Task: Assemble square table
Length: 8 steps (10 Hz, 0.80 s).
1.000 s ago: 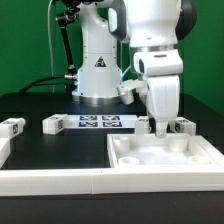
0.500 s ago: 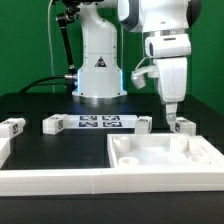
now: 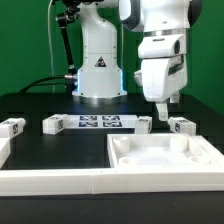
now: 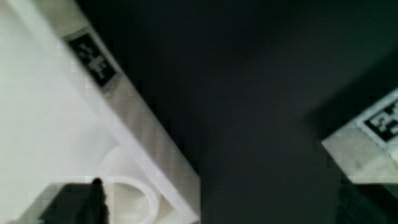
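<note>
The square table's white slab (image 3: 165, 160) lies at the front on the exterior view's right, rim up, with round sockets in its corners. Short white legs with tags lie behind it: one (image 3: 182, 125) at the far right, one (image 3: 143, 123) beside the marker board, two more (image 3: 52, 124) (image 3: 12, 127) to the left. My gripper (image 3: 160, 112) hangs open and empty above the gap between the two right-hand legs, clear of the slab. In the wrist view, one dark finger (image 4: 80, 203) shows over the slab's edge (image 4: 71, 110) and a corner socket (image 4: 139, 192). A tagged leg (image 4: 377, 128) lies across the dark gap.
The marker board (image 3: 100, 122) lies flat in front of the robot base (image 3: 97, 75). A long white border rail (image 3: 50, 180) runs along the front left, joining the slab's near side. Cables trail behind the base.
My gripper has risen from low beside the far right leg and the slab's back corner, and shifted slightly toward the exterior view's right. It stays open. The leg now shows fully.
</note>
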{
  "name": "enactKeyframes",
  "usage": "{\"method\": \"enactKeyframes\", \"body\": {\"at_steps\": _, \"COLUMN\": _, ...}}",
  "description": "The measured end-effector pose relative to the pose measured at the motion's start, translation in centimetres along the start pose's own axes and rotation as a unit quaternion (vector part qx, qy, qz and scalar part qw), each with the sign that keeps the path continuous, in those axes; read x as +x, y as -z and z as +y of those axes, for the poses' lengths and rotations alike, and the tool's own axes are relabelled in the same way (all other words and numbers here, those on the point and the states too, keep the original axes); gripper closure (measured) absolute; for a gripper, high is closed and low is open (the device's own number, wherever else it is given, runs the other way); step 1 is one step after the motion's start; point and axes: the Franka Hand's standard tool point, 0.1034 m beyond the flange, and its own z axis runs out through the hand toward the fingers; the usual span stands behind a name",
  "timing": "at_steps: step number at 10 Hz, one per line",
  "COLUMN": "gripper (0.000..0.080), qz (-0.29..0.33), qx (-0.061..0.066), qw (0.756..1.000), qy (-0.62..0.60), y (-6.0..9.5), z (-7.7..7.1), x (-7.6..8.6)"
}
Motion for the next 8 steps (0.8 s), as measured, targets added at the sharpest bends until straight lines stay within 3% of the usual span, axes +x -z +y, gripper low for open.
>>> {"method": "enactKeyframes", "body": {"at_steps": 3, "gripper": 0.0151, "qz": -0.001, "qx": 0.005, "qw": 0.989, "qy": -0.148, "y": -0.4, "z": -1.7, "x": 1.3}}
{"method": "enactKeyframes", "body": {"at_steps": 6, "gripper": 0.0151, "qz": 0.000, "qx": 0.009, "qw": 0.974, "qy": -0.227, "y": -0.4, "z": -1.7, "x": 1.3}}
{"method": "enactKeyframes", "body": {"at_steps": 8, "gripper": 0.0151, "qz": 0.003, "qx": 0.011, "qw": 0.951, "qy": -0.308, "y": -0.6, "z": -2.7, "x": 1.9}}
